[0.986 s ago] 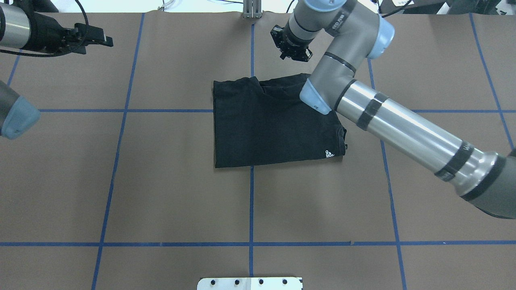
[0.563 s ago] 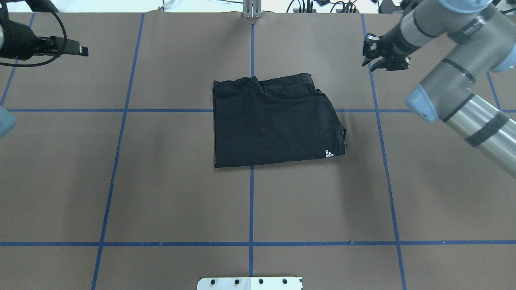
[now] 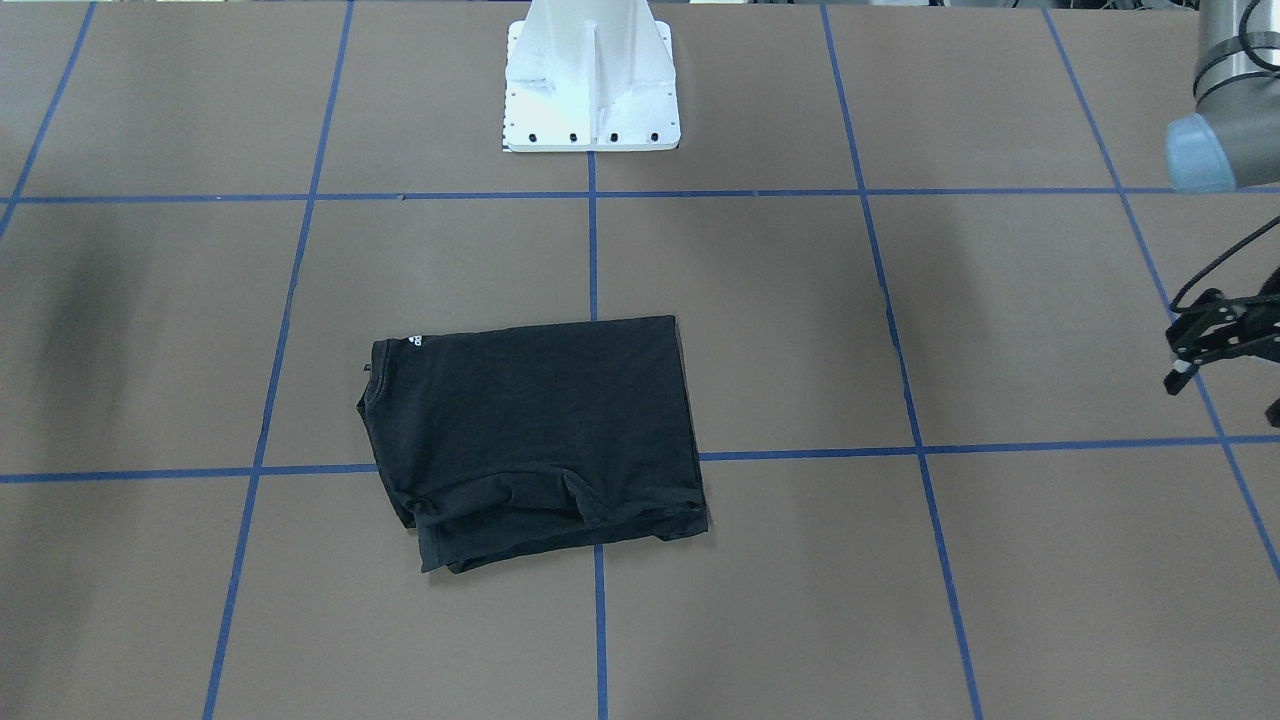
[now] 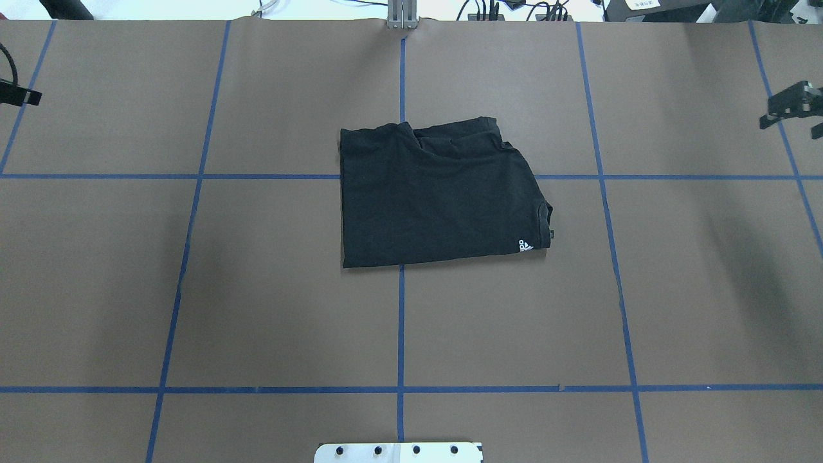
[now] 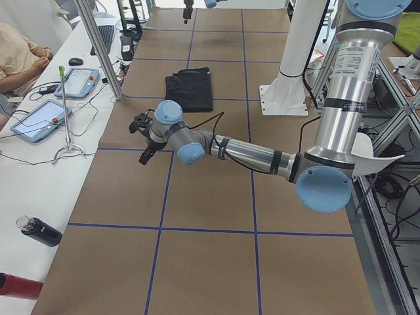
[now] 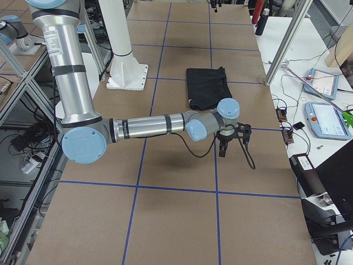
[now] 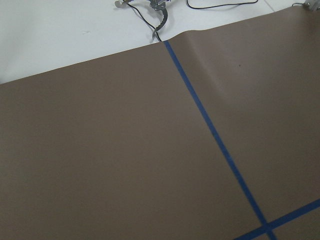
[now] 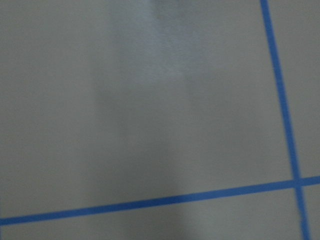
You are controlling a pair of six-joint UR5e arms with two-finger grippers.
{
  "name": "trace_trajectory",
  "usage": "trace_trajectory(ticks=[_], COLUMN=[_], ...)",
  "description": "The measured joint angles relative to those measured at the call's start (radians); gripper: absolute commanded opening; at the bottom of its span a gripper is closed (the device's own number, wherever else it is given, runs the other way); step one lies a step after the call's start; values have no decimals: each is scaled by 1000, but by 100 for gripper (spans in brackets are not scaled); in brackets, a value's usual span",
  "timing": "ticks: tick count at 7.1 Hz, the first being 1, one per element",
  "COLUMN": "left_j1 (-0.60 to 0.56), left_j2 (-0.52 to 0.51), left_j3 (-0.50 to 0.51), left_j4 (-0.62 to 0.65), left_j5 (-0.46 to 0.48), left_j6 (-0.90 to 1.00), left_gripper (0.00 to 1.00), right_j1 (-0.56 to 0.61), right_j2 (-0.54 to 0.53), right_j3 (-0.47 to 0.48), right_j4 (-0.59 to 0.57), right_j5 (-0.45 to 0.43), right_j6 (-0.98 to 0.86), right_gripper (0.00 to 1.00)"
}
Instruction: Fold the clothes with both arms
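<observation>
The clothes, a black T-shirt (image 4: 437,193), lie folded into a rough rectangle at the table's middle, with a small white logo (image 4: 525,245) at the near right corner. Nothing touches the shirt (image 3: 540,430). My left gripper (image 3: 1222,395) hangs open and empty far out to the table's left side, a sliver of it (image 4: 19,96) showing in the overhead view. My right gripper (image 4: 791,125) hangs open and empty at the far right edge. Both wrist views show brown table cover and blue tape lines, the left one also some of the white bench.
The white base mount (image 3: 592,80) stands at the robot's side of the table. A side bench beyond the far edge holds tablets (image 5: 79,82), a metal post (image 5: 98,49) and bottles (image 5: 39,231). A person (image 5: 20,56) sits there.
Both arms have swung outward, away from the shirt. The right arm left the space above the shirt for the far right edge; the left went to the far left. The shirt has not moved.
</observation>
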State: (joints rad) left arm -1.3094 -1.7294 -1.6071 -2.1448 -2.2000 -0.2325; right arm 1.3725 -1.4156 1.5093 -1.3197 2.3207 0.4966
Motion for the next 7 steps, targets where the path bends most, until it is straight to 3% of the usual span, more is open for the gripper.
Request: trace_trajectory(ticks=[1,3,5,7], left_j1=[-44,-158,-199,-207], left_j2=[11,86,140,207], left_j3=[-5,-15,-24,-119], left_j4=[86,141,146,151], left_j5=[-24,-129,-178,-190], left_j6=[87,160,227,243], left_gripper=[100,100,100,100], right_j1=[79,216,280,267], right_j2=[-19,-31,-46,-45], right_j3=[0,6,13,8], right_j4=[-135,-363,-440,-449], right_j5=[-1,-6,4,9], right_j6=[-254,-615,-725,-733], right_gripper=[100,100,100,100])
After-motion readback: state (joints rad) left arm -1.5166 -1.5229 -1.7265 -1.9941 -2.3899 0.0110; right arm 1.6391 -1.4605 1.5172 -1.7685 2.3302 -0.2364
